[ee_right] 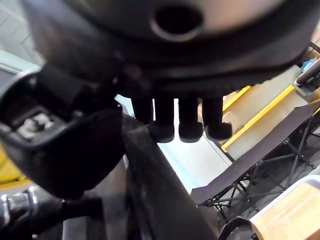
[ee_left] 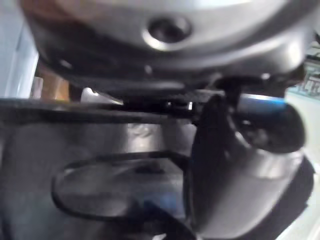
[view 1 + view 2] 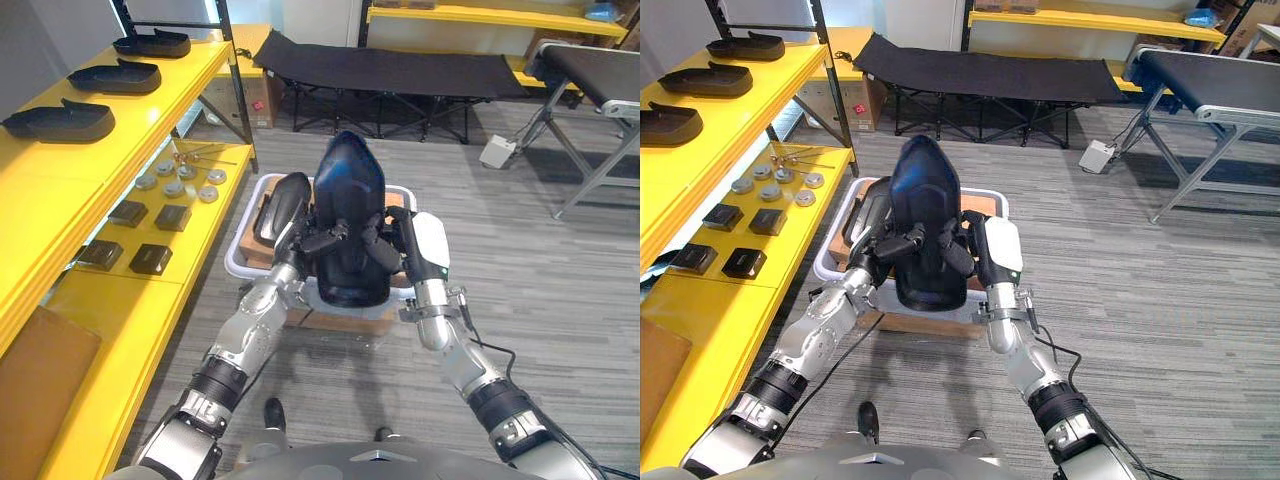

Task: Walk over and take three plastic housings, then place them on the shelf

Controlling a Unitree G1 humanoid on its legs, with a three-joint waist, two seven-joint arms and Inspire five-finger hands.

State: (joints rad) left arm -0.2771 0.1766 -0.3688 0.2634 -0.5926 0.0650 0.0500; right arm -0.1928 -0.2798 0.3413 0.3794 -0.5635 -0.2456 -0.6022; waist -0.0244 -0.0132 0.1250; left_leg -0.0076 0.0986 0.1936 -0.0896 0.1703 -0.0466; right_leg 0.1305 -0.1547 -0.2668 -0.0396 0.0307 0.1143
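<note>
Left eye view: left hand (image 3: 322, 240) and right hand (image 3: 392, 248) clamp the held housing (image 3: 346, 185) upright between them, fingers curled onto its dark shell from either side. It is lifted above the white bin (image 3: 232, 258). A second housing (image 3: 284, 203) leans inside the bin, on the robot's left. On the yellow shelf (image 3: 185, 90) to the left lie a near shelf housing (image 3: 60, 122), a middle shelf housing (image 3: 115, 77) and a far shelf housing (image 3: 152, 43).

Right eye view: same scene, both hands closed on the same housing, well apart from the shelf.

Left wrist view: the hand sits tight against a glossy dark surface (probably the housing); finger curl is hard to read here.

Right wrist view: fingers (image 1: 190, 125) on one side of the housing's edge, thumb on the other, a pinch.

Progress, as a judgement: pick-up done for this piece, carry and placement left.
</note>
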